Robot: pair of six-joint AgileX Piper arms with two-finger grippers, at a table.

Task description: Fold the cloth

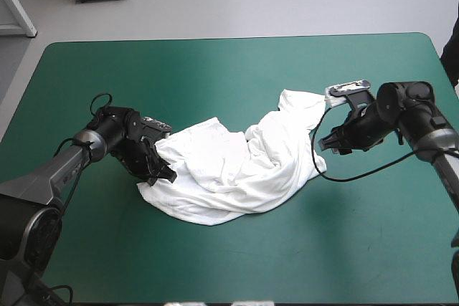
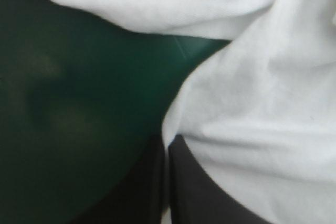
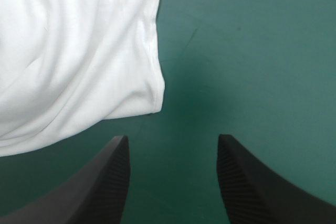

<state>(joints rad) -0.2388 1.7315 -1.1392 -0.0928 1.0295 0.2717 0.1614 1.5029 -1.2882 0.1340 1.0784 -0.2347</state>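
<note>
- Left gripper point(image 1: 159, 170) sits low on the table at the T-shirt's point(image 1: 237, 170) left edge. In its own wrist view its 2 black fingers point(image 2: 199, 192) meet in 1 pointed arch, with white fabric point(image 2: 262, 103) pinched in the seam between them and draped over 1 finger.
- Right gripper point(image 3: 173, 139) is spread wide. Its 2 fingers point(image 3: 105, 182) stand well apart over the bare teal-green cover point(image 3: 252, 51) with nothing between them.
- From above, that same gripper point(image 1: 324, 142) hovers just beside the shirt's right edge, its tips pointing toward the fabric.
- The T-shirt lies as a crumpled heap around the middle of the table. It runs from the clamped fingers on the left, across, and up toward the far right, where a narrower part reaches out near the open gripper.
- In the right wrist view a hemmed corner of the shirt point(image 3: 79, 51) lies just ahead of 1 finger and apart from it.
- Teal-green cover point(image 1: 215, 69) shows on all sides of the heap.
</note>
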